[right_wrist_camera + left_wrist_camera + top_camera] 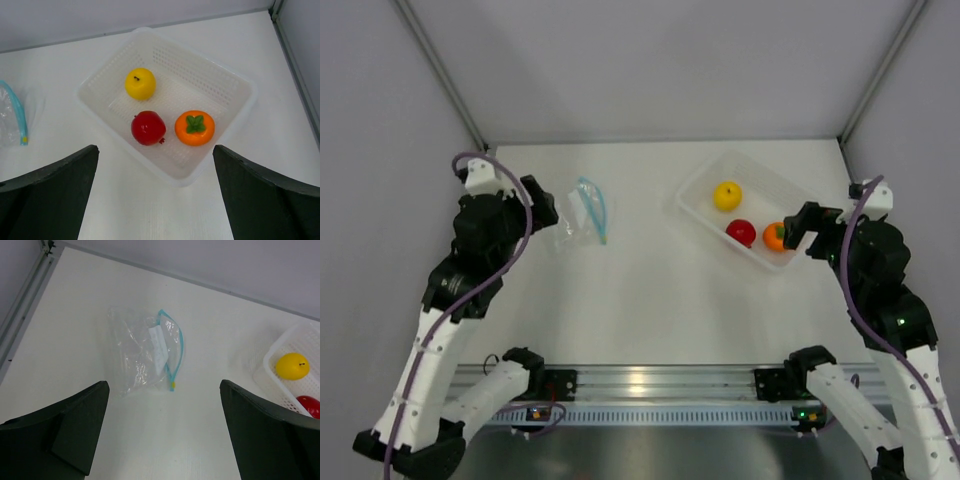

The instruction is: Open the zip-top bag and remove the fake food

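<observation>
The zip-top bag [145,357] lies crumpled on the white tabletop [210,340], left of centre, with its light blue zip strip along the edge that faces the basket. The fake food [741,232] sits well apart from it in a white perforated basket [227,82]: a yellow fruit [140,83], a red fruit [148,127] and an orange persimmon [194,128]. The left hand [165,432] hovers near the bag, spread wide and grasping nothing. The right hand [155,195] hangs at the basket's near side, likewise released.

Top camera looks down; wrist cameras slant forward, both catching the basket [220,75].
</observation>
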`<action>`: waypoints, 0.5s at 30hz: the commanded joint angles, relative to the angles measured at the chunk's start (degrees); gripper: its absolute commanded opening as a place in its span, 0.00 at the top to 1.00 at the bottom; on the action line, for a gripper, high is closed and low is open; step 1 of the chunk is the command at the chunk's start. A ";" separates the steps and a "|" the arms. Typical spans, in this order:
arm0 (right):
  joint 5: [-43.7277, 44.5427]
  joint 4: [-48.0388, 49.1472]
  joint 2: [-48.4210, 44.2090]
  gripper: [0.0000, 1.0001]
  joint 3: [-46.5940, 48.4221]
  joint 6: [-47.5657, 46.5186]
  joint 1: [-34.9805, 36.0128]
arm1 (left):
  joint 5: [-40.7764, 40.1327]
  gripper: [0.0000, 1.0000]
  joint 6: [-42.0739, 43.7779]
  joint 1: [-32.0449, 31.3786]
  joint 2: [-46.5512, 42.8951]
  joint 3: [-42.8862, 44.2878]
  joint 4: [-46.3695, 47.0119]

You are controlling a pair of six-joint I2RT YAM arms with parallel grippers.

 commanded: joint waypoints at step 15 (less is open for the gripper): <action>4.36 -11.69 -11.02 0.01 0.18 -5.41 0.73 | -6.90 0.02 12.41 0.04 -29.74 -4.82 -17.55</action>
